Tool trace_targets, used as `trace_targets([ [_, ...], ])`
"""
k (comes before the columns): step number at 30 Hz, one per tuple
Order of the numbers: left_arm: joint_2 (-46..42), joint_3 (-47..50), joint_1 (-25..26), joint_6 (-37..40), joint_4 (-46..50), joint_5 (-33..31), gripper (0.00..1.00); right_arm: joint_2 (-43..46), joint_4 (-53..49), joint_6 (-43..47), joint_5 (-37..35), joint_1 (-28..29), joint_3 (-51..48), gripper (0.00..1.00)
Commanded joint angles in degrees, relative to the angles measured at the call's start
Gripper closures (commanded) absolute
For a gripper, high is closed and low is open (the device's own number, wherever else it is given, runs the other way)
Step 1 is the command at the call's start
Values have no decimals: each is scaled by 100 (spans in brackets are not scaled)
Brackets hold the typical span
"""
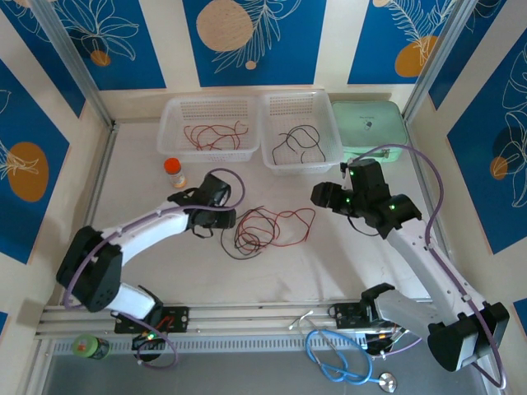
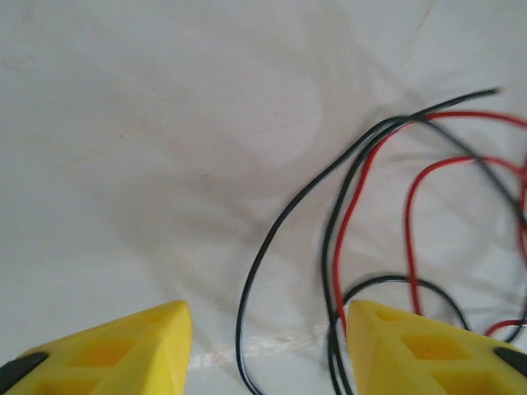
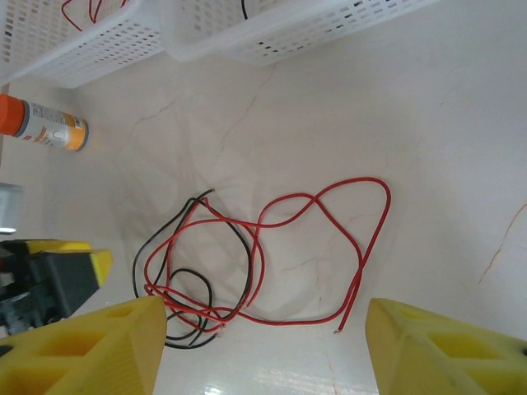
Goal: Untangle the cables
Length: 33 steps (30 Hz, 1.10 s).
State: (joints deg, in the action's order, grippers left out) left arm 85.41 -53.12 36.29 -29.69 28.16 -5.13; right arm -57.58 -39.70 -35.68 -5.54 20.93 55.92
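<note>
Cables (image 1: 268,230) first, says the operator: where are they?

Me: On the bare table (image 1: 329,271), in one loose heap of red and black loops, between my two grippers. More red ones lie in the left basket (image 1: 209,99), more black ones in the right basket (image 1: 296,94).

Operator: And your jaws?

Me: My left gripper (image 2: 268,329) is low over the left edge of the heap, jaws apart and holding nothing. A black cable (image 2: 276,226) curves through the gap. A second black one and a red cable (image 2: 354,189) run tight along the inside of one finger. My right gripper (image 3: 263,329) hangs higher, on the other side of the heap, jaws wide and empty.

Operator: What could go wrong?

Me: Mostly my left grip, I think. If I close here, I may catch red and black together. A pull would then drag the whole heap or draw its crossings tight rather than free one strand. The wire looks thin and springy, so it could also slip out of my pads, or I could pinch only the table. Nothing pins the rest: with my right jaws up and apart from the heap, whatever I lift brings its neighbours along. And the orange-capped bottle (image 1: 173,169) stands just beside my left arm. A broad swing toward the baskets could knock it over.
</note>
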Motion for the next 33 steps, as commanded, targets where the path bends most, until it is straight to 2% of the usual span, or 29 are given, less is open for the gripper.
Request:
trace_targets([
  [1,476,-155,22,314,342,48,49,98,-97,-79,12,-27,-72,35],
  [5,954,-330,36,385,344,39,51,188,-169,-91,-35,-36,-103,35],
  [8,1341,-449,52,443,358,64,57,245,-152,-113,-37,-52,-168,35],
  [13,1795,-558,142,465,293,-59,76,264,-168,-114,0,-80,-220,35],
  [17,1812,-615,239,433,386,-370,98,312,-201,-106,-8,-106,-231,35],
  [18,1746,-641,253,431,425,-460,100,332,-198,-106,0,-111,-239,35],
  [23,1107,-1033,341,446,1079,-907,100,379,-222,-160,150,-123,-248,35],
  [28,346,-2150,524,639,2084,-1304,100,408,-34,-481,475,21,-474,34],
  [33,21,-3441,770,946,2799,-1528,100,373,261,-863,452,536,-730,29],
])
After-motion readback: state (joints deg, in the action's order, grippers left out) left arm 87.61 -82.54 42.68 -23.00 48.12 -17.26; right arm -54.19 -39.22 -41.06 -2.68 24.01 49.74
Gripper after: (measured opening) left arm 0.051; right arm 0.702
